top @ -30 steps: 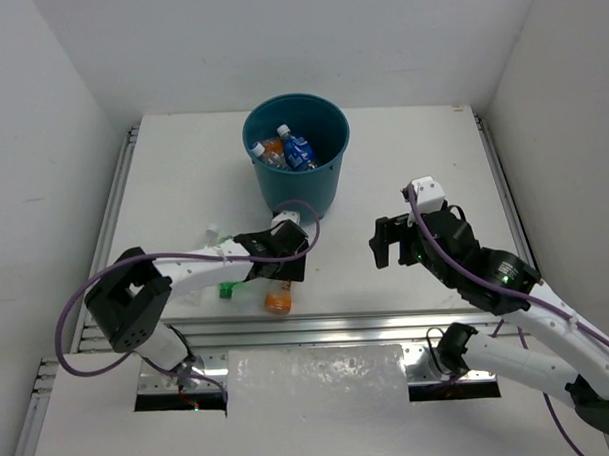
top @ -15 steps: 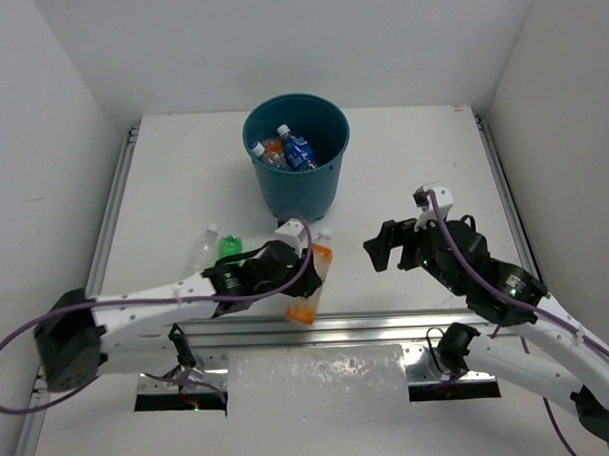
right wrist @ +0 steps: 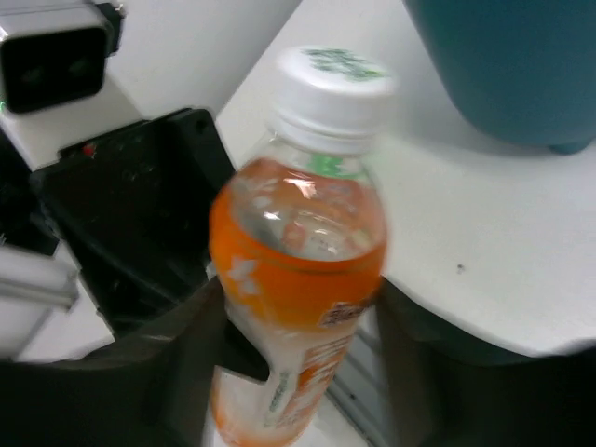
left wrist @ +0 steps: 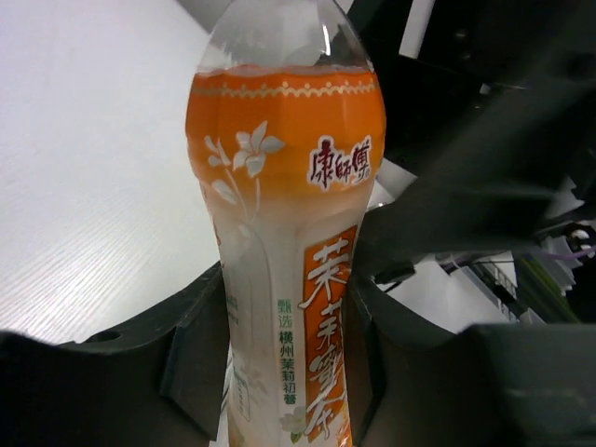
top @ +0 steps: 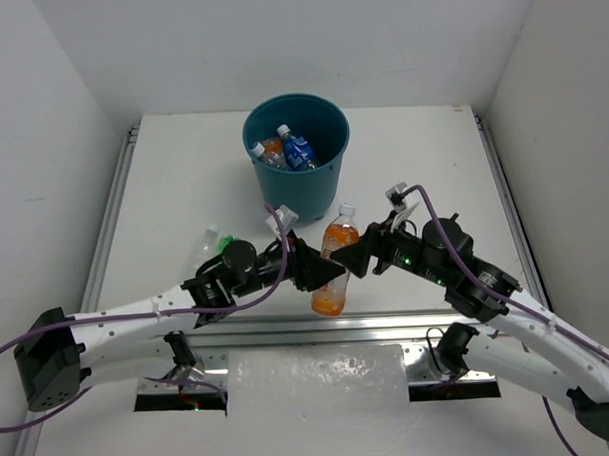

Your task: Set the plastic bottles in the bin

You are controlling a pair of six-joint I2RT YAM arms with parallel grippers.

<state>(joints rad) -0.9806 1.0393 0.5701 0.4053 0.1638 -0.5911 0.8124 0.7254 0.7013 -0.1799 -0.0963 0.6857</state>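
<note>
— From above, we find the orange bottle (top: 332, 272) upright at six o'clock from the bin (top: 305, 196). The left gripper (top: 321, 273) reaches it from nine o'clock, clamped on its lower half.

— The right gripper (top: 360, 258) meets it from three o'clock, but black runs into black there, so we cannot tell whether it grips. Inside the bin we make out a few bottles (top: 298, 153), their lower parts hidden by the wall. A green bottle (top: 228, 248) and a clear bottle (top: 207, 237) lie at nine o'clock of the orange one, partly behind the left arm.

— At the left wrist, the fingers (left wrist: 197, 340) press both sides of the label. Cap and base are cut off.

— The right wrist view is blurred. There the fingers (right wrist: 182, 340) flank the bottle below its white cap (right wrist: 333, 88), and we cannot tell whether they touch it. The bin is cropped at one o'clock.
</note>
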